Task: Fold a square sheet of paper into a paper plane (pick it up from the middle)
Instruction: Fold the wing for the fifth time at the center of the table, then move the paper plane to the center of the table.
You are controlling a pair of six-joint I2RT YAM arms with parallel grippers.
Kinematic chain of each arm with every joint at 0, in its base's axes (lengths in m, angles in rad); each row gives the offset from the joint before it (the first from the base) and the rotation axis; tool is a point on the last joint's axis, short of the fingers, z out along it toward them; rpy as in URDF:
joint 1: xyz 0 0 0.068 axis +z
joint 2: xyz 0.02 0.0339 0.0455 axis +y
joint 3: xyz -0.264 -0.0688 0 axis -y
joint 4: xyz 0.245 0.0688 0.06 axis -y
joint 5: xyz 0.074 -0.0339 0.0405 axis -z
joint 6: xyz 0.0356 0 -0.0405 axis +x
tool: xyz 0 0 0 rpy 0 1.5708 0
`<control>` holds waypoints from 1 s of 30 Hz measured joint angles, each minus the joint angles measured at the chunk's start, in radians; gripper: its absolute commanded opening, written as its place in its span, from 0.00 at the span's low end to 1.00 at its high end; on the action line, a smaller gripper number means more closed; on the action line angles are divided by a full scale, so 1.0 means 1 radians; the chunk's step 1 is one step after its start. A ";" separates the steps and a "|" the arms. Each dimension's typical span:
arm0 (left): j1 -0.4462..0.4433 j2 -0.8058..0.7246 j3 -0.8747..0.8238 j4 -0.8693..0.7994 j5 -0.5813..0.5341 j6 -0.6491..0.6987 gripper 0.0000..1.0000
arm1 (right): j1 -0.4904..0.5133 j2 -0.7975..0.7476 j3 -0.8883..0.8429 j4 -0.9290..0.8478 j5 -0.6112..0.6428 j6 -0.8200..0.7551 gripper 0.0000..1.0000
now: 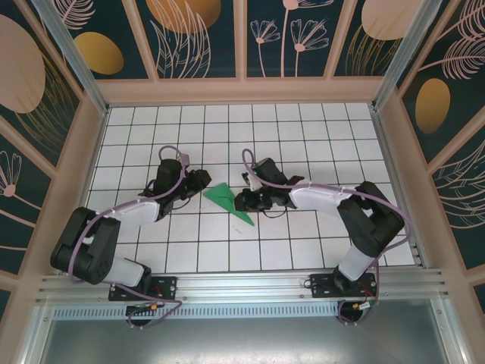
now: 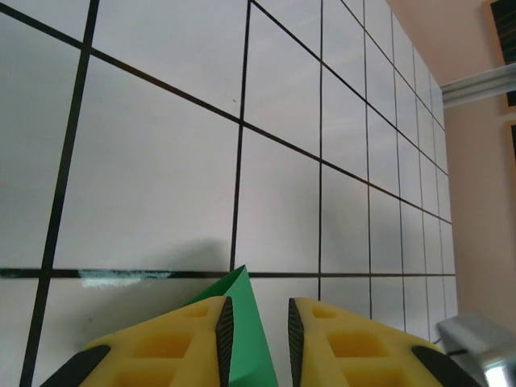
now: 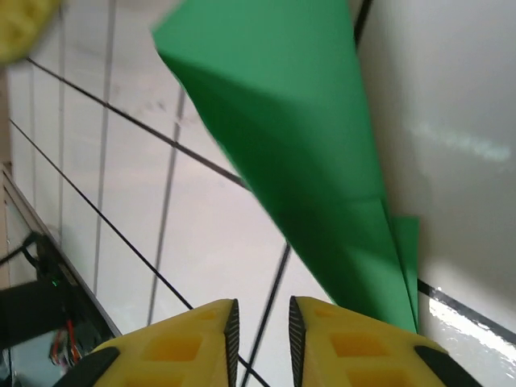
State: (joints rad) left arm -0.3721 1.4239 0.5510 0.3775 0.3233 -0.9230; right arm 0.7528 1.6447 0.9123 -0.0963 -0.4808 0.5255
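Observation:
The green square sheet of paper is folded into a narrow pointed paper plane and lies on the tiled table between my two grippers. My left gripper sits at its wide rear end. In the left wrist view the jaws stand slightly open. A green corner rises in the gap, against the left pad and clear of the right one. My right gripper is at the plane's right side. Its jaws are slightly open over bare tile, with the green paper just beside the right finger.
The white tiled table is ringed by dark floral panels in beige frames. An aluminium rail runs along the near edge by the arm bases. Bare tiles stretch behind and to both sides of the grippers.

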 measured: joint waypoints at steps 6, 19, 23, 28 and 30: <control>-0.014 -0.059 -0.090 0.013 0.039 -0.060 0.35 | -0.077 -0.072 -0.002 -0.020 0.099 -0.019 0.34; -0.072 -0.048 -0.164 0.064 0.077 -0.133 0.43 | -0.093 0.064 -0.009 -0.015 0.055 -0.047 0.36; -0.081 -0.005 -0.164 0.087 0.092 -0.144 0.43 | -0.068 0.110 0.023 -0.018 0.040 -0.071 0.35; -0.085 0.003 -0.164 0.102 0.092 -0.160 0.43 | -0.048 0.152 0.071 -0.020 0.029 -0.099 0.36; -0.087 0.006 -0.164 0.111 0.092 -0.163 0.43 | -0.044 0.166 0.084 -0.021 0.019 -0.107 0.36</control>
State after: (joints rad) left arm -0.4587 1.4300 0.3866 0.4881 0.4152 -1.0863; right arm 0.7090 1.8111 0.9966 -0.1173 -0.4622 0.4183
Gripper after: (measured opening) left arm 0.431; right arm 0.356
